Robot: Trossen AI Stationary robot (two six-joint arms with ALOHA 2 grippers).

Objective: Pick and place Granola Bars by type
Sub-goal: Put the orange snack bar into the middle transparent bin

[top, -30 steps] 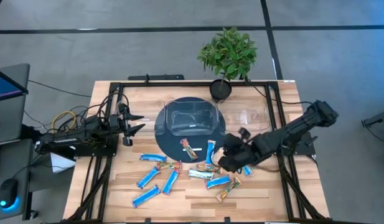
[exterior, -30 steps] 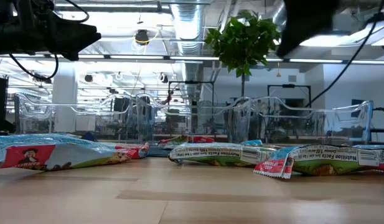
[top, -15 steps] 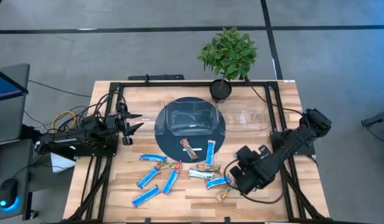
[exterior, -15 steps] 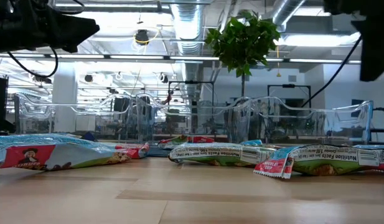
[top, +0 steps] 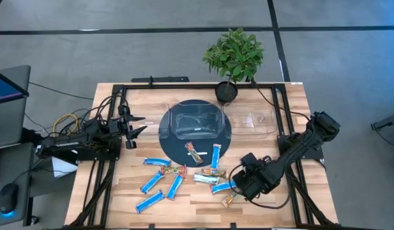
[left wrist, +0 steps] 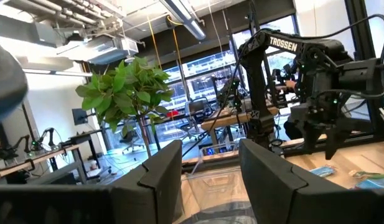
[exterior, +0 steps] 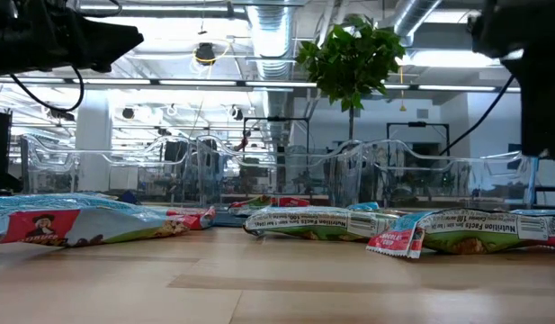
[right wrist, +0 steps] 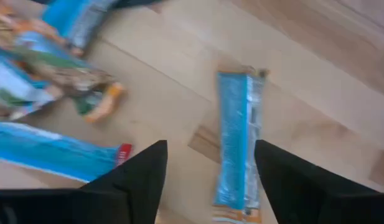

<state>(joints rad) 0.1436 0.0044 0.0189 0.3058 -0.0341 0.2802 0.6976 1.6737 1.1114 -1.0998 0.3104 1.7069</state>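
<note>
A robotics lab: exposed ceiling ducts [exterior: 259, 22], glass partitions, and another robot arm [left wrist: 266, 81] beyond.

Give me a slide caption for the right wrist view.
Right gripper, fingers open, hovers over a blue granola bar on the wooden table.

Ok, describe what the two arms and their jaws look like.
Both arms are black and jointed. The right arm carries white TROSSEN lettering and small green lights. The left arm has yellow and black cables bundled by its base. Each ends in two flat, dark, blunt jaws.
</note>
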